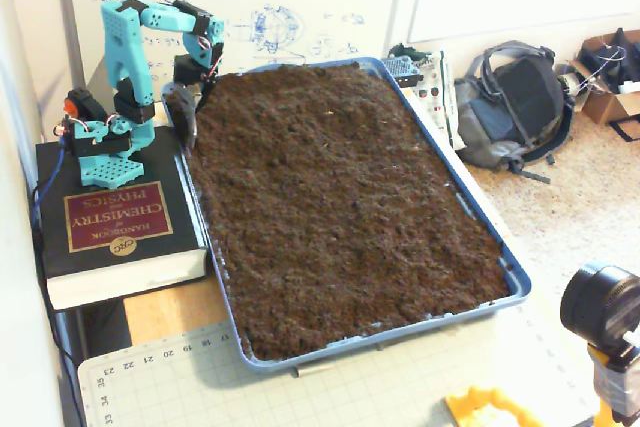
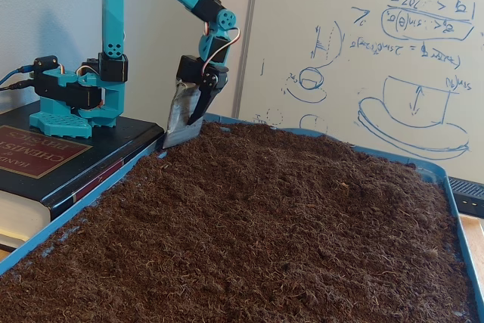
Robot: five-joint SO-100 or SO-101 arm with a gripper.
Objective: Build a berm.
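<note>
wooden table (image 1: pixel 165 312) bears blue soil tray (image 1: pixel 515 282), thick book (image 1: pixel 110 237), cutting mat (image 1: pixel 180 377).
</note>
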